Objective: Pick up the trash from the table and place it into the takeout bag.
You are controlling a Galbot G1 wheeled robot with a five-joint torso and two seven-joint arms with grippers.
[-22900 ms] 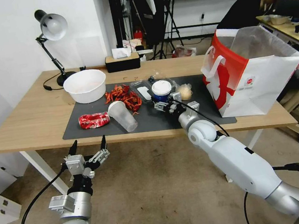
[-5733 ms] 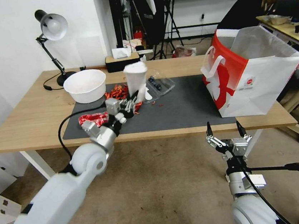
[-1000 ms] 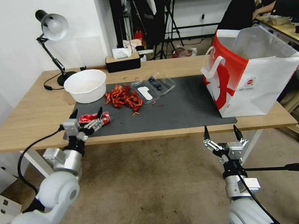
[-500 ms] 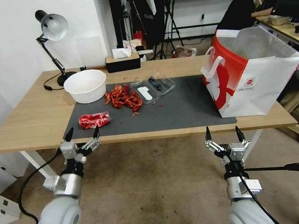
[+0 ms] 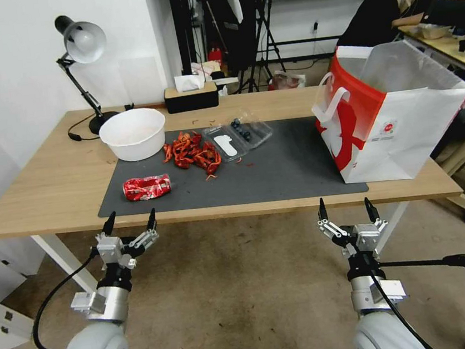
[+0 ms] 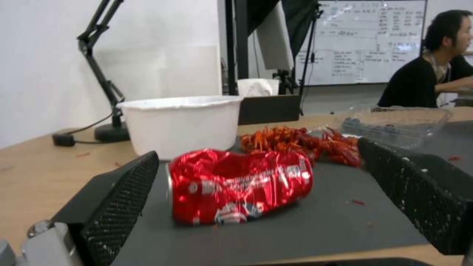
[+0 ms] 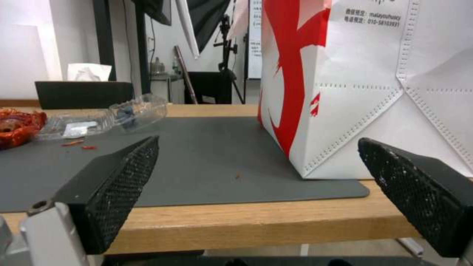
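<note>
In front of table edge: both end effectors [image 5: 130, 222] [image 5: 344, 210] agape.

On the surface [image 5: 49, 184] there was one crushed red can [image 5: 146, 187], one white bowl [image 5: 132, 134], one takeout bag [image 5: 394, 117], one lamp [image 5: 80, 57], one tissue box [image 5: 190, 95], one clear clamshell container [image 5: 236, 136], and in front of the table two open hands, left [image 5: 129, 222] and right [image 5: 345, 211].

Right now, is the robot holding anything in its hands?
No. Both the left gripper and right gripper have open, empty jaws, in front of the table's front edge. The red can lies untouched on the mat.

You are holding the left gripper [image 5: 129, 221] and right gripper [image 5: 345, 210] low, fingers spread, both pointing forward and empty.
</note>
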